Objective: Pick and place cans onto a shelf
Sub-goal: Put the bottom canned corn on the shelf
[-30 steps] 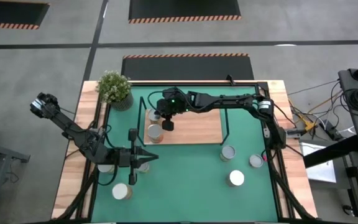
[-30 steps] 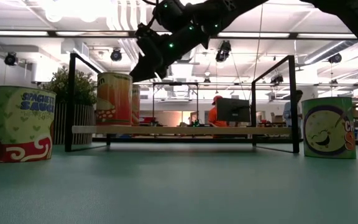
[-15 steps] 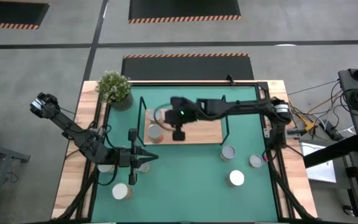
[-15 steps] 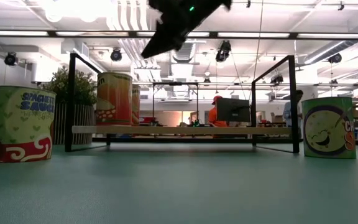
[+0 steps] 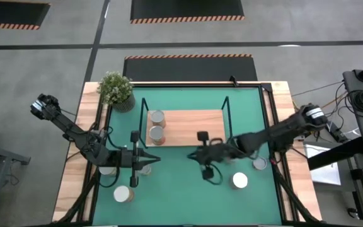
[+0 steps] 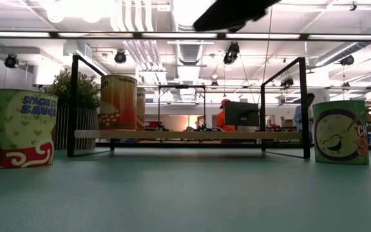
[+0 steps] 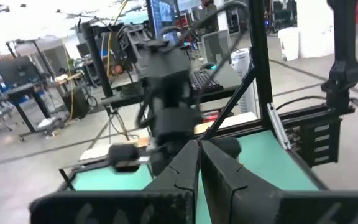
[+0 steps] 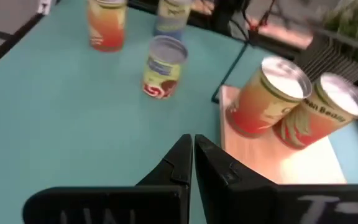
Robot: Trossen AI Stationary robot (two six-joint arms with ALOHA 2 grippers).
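Two cans (image 5: 157, 117) (image 5: 157, 134) stand upright on the left end of the shelf's wooden board (image 5: 194, 126); they also show in the right wrist view (image 8: 272, 99) (image 8: 325, 112). Other cans stand on the green mat: at the left (image 5: 123, 193) (image 8: 163, 65) and at the right (image 5: 238, 181) (image 5: 259, 164). My right gripper (image 5: 196, 156) is shut and empty above the mat, just in front of the shelf. My left gripper (image 5: 155, 160) is shut and empty above the mat at the left.
A potted plant (image 5: 115, 88) stands at the far left corner. The shelf's black wire posts (image 6: 301, 106) rise around the board. In the low view one can (image 6: 21, 129) stands at the left and one (image 6: 340, 132) at the right. Open mat lies between them.
My right gripper has drawn away from the two cans on the shelf's left end. It has gone toward the table's near edge and right, off the board and over the mat, turning as it went. The cans have stayed in place.
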